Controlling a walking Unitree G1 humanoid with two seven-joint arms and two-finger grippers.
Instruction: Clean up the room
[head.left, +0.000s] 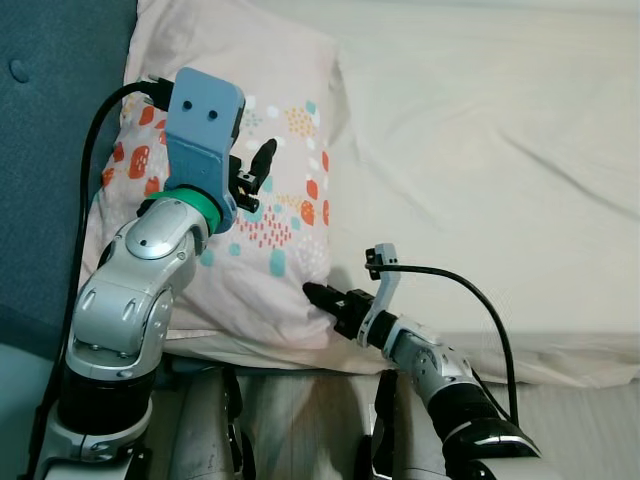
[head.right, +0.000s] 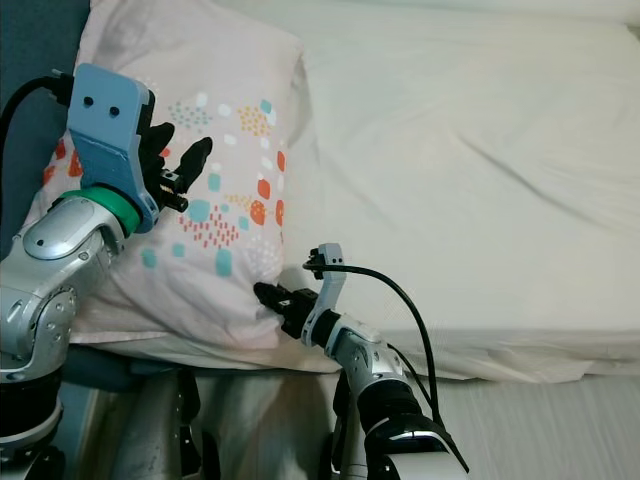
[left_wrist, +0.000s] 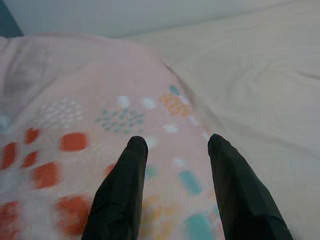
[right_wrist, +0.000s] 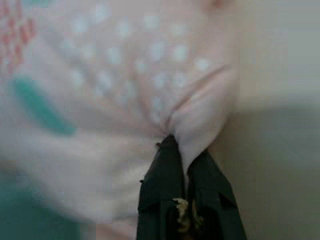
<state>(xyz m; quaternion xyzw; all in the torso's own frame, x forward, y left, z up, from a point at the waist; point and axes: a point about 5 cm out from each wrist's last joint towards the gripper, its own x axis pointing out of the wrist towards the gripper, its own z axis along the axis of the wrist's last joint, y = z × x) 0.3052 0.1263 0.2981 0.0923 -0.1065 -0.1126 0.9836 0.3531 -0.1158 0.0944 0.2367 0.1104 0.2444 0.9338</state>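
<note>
Pillow (head.left: 250, 190) with orange and teal print is seen lying at the head of the bed, against the blue headboard (head.left: 50, 150). Its lower corner is pinched between the pressed-together fingers of the right gripper (right_wrist: 182, 170). The left gripper (left_wrist: 175, 150) is held spread well above the pillow's top. Tidying is judged to be underway: the pillow is gripped but not yet straightened on the cream sheet (head.left: 500, 180).

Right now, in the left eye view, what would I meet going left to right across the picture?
Blue headboard → left arm → pillow → right gripper, its jaws shut on the pillow's corner → cream sheet.
</note>
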